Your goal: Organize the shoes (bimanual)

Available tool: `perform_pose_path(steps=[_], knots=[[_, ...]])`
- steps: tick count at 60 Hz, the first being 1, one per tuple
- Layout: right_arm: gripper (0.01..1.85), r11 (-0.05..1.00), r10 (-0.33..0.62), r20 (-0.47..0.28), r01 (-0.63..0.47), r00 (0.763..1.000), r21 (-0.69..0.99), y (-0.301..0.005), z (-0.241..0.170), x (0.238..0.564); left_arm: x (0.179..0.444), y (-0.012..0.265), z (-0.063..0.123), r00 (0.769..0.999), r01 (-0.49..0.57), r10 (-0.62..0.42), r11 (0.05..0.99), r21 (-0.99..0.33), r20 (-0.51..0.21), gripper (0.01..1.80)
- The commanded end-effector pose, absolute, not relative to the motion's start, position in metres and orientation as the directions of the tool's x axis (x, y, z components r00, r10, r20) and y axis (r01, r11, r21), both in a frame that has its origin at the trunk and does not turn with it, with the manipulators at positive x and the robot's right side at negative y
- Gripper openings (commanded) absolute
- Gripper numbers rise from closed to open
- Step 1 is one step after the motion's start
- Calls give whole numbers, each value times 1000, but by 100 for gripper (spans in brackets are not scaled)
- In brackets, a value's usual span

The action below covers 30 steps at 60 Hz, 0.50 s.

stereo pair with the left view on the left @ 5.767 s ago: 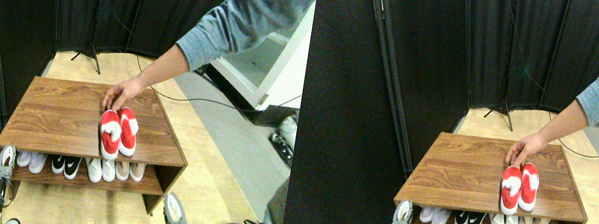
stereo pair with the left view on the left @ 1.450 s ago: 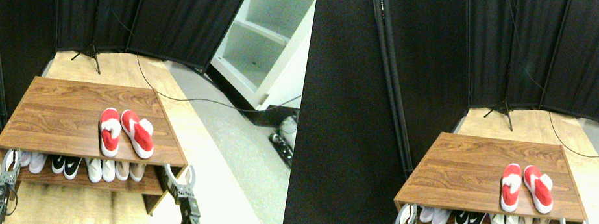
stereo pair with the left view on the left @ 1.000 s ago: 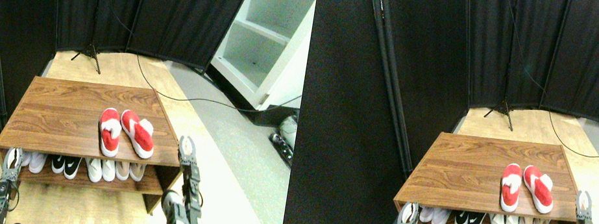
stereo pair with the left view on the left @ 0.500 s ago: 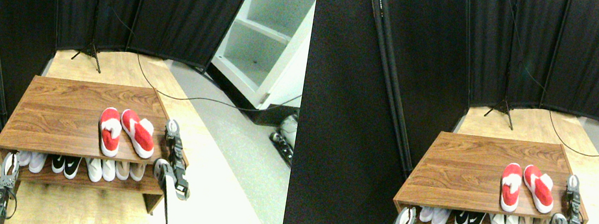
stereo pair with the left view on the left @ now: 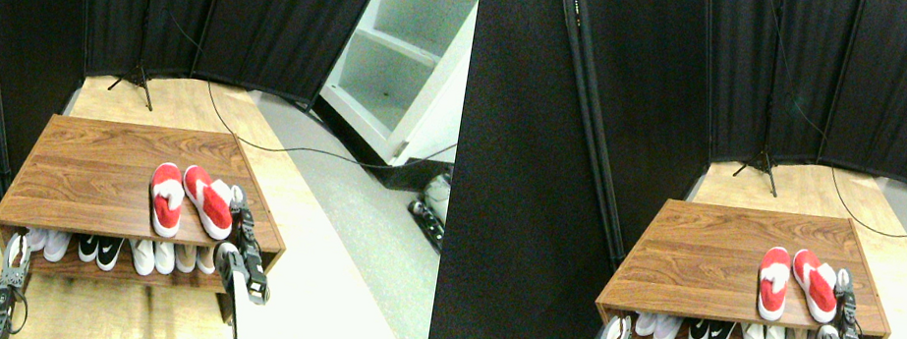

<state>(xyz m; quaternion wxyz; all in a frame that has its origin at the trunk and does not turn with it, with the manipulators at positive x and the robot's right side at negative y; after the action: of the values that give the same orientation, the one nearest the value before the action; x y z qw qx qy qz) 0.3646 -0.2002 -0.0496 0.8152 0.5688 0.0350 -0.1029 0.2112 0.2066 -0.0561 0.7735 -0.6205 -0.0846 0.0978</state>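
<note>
At lower centre of the frame, on top of the low walnut-brown wooden shoe rack (stereo pair with the left view on the left: 96, 166), sits the pair of bright red slip-on shoes with white patches (stereo pair with the left view on the left: 189, 200), toward the rack's right end and near its front edge. The left shoe lies roughly straight, toe toward the camera, while the right one is splayed, its toe swung out to the right, so the two form a narrow V rather than a neat pair; that splay looks like what the task means to correct. The right gripper (stereo pair with the left view on the left: 238, 200), dark at the end of a pale limb rising from the bottom edge, is raised over the rack's right end, just beside the outer flank of the splayed shoe, probably placed there to nudge or take it; whether it touches the shoe, or is released or clenched, cannot be told at this size. The left gripper (stereo pair with the left view on the left: 15, 249) hangs low at the rack's front left corner, well apart from the red pair, its state likewise unreadable. On the rack's lower shelf stands a tidy row of white, beige and black-and-white shoes (stereo pair with the left view on the left: 121, 251).
</note>
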Motion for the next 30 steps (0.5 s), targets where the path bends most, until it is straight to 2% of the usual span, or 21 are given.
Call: perform_pose_path(steps=[1, 12, 23, 30], knots=[[1, 340, -112, -144, 174, 983, 924, -187, -44, 367, 216, 206, -45, 965, 15, 252, 232, -973, 76, 6], [1, 328, -56, -140, 150, 989, 933, -179, -46, 365, 218, 207, -45, 964, 16, 254, 225, -974, 75, 7], [1, 274, -68, -176, 187, 982, 943, -173, -49, 361, 221, 208, -46, 965, 20, 251, 230, -973, 79, 6], [1, 288, -55, -175, 183, 983, 940, -169, -50, 359, 221, 208, -45, 965, 24, 250, 228, -973, 82, 6]])
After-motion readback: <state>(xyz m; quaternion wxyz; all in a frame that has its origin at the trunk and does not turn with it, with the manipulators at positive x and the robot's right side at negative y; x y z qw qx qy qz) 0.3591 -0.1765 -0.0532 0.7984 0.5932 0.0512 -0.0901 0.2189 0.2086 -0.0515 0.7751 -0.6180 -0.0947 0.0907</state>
